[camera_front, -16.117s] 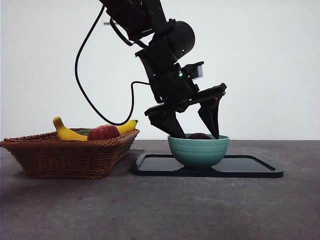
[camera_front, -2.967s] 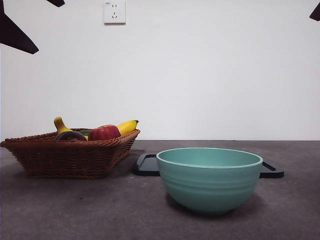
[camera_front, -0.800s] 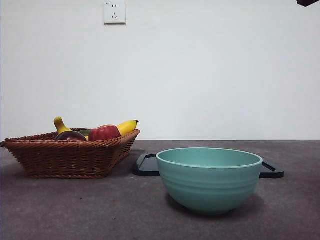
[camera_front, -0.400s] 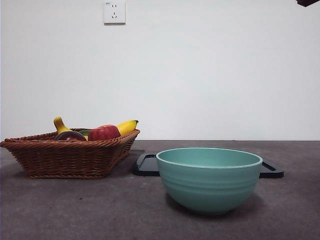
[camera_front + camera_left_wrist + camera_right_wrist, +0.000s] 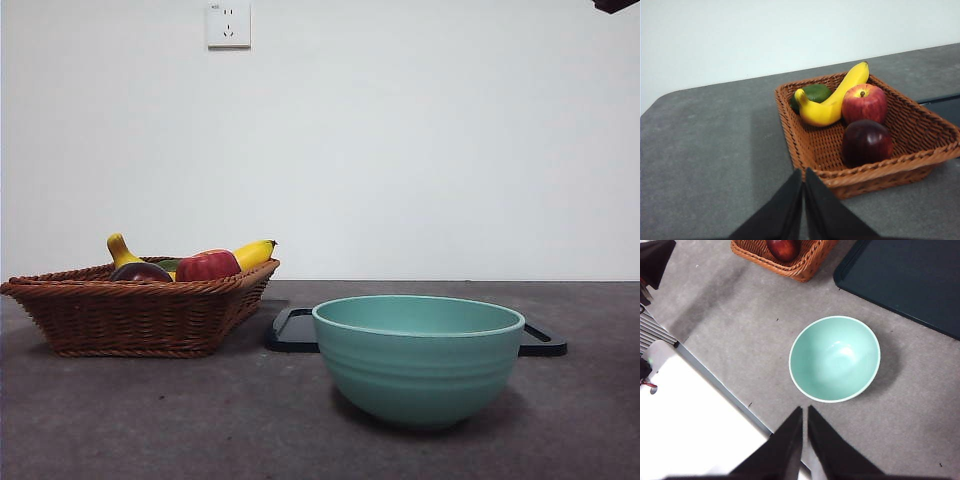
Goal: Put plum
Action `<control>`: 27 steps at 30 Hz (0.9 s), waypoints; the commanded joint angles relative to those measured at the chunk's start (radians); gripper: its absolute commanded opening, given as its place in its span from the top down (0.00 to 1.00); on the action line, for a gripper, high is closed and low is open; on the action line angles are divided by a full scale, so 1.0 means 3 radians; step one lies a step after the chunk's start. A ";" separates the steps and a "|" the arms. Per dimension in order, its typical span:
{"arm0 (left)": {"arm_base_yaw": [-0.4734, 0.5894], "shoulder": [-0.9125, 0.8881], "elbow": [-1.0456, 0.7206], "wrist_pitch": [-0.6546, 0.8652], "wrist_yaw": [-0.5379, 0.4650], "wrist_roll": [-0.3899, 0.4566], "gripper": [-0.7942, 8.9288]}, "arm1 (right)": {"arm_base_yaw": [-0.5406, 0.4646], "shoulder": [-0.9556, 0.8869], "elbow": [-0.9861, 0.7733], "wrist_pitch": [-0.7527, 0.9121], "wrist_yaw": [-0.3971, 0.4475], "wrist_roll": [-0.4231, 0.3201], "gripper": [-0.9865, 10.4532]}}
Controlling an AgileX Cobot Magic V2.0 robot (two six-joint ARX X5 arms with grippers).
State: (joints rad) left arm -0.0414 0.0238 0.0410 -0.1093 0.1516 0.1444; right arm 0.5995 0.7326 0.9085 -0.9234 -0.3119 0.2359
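Plum (image 5: 866, 142), glossy dark maroon, in basket (image 5: 805, 145)

One wicker basket (image 5: 805, 145), holding four fruits: one plum (image 5: 866, 142), one red apple (image 5: 864, 103), one banana (image 5: 832, 104), one green fruit (image 5: 812, 93). One teal bowl (image 5: 420, 358). One dark tray (image 5: 910, 280).

The left gripper (image 5: 803, 175) is hanging in the air with its jaws pressed together, gripping nothing. The right gripper (image 5: 805, 412) is hovering high above the surface, its jaws likewise closed and carrying nothing, pointing steeply downward.
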 commanded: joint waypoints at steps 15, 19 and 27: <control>0.0009 -0.0069 -0.0099 -0.0240 -0.0019 -0.0023 0.91 | 0.0023 0.0013 0.0052 0.0034 0.0003 -0.0029 0.91; 0.0009 -0.0069 -0.0099 -0.0240 -0.0019 -0.0023 0.91 | 0.0023 0.0013 0.0052 0.0034 0.0004 -0.0029 0.91; 0.0009 -0.0069 -0.0099 -0.0240 -0.0019 -0.0023 0.91 | 0.0023 0.0013 0.0052 0.0034 0.0004 -0.0029 0.91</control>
State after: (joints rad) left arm -0.0410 0.0051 0.0322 -0.1730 0.1482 0.1406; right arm 0.5995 0.7326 0.9085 -0.9230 -0.3115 0.2359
